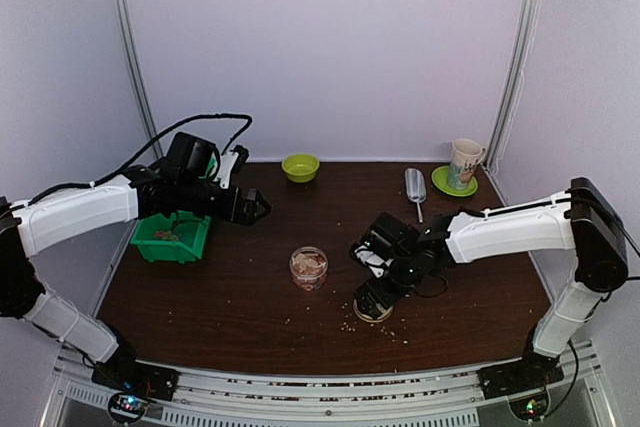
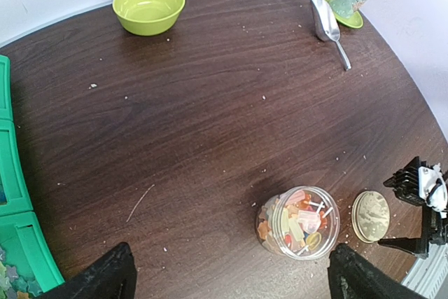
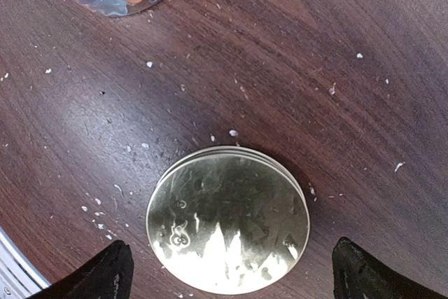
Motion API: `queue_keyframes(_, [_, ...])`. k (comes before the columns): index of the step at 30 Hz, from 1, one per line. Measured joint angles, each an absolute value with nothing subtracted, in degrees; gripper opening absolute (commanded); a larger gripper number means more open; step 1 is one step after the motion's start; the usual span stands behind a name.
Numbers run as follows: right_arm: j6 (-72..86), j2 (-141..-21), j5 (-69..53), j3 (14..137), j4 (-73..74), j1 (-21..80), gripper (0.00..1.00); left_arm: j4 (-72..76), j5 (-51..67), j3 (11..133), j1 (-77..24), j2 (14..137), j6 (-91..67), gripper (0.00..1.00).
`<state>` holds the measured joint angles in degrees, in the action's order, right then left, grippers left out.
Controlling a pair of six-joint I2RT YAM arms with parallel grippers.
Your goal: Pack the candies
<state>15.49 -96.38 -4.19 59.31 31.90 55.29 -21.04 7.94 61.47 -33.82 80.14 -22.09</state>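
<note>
The candies (image 2: 297, 220) are a jumbled heap of small sweets in orange, red, yellow and pink, with a few thin white sticks showing among them. The right wrist view also shows orange and bluish star-like shapes pressed against clear plastic. They sit in a clear round jar (image 1: 308, 283) with an open mouth, standing upright near the middle of the dark wooden table (image 1: 230, 297).

At the far left, a green divided bin (image 1: 172, 250) rests at the table's edge. One compartment holds small pale star-shaped pieces, and what they are cannot be told. The left gripper (image 1: 255, 207) hangs just right of the bin and above the table, with its jaws spread wide and nothing between them.

Further right, at the back, a lime-green bowl (image 2: 150, 24) stands upright with its inside bare.

The jar of candies comes next, nearer the front. Just to its right, apart from it, a round gold lid (image 3: 227, 218) lies flat on the wood with pale crumbs (image 3: 233, 132) scattered around it. The right gripper (image 3: 231, 274) hovers directly over the lid, with one dark fingertip on either side. Its jaws are fully parted and grip nothing.

At the back right, a metal scoop (image 1: 415, 187) lies on the table with its handle pointing toward the front. Beside it, a patterned cup (image 1: 465, 162) stands on a green saucer (image 1: 445, 185). The cup's inside cannot be seen.
</note>
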Motion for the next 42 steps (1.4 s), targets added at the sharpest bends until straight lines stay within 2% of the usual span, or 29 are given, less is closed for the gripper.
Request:
queue_keyframes(21, [16.5,-100.3,-2.7,60.5,31.6,56.8,1.0,-21.1,8.1,61.5,-33.8,80.5,-22.1,0.98])
queue_keyframes(31, [16.5,-101.1,-1.5,60.8,31.9,57.3,0.94,-21.1,8.6,61.5,-33.8,81.0,-22.2,0.98])
queue_keyframes(42, [16.5,-102.2,-0.5,61.7,32.4,57.6,0.96,-21.1,8.8,61.5,-33.8,81.0,-22.2,0.98])
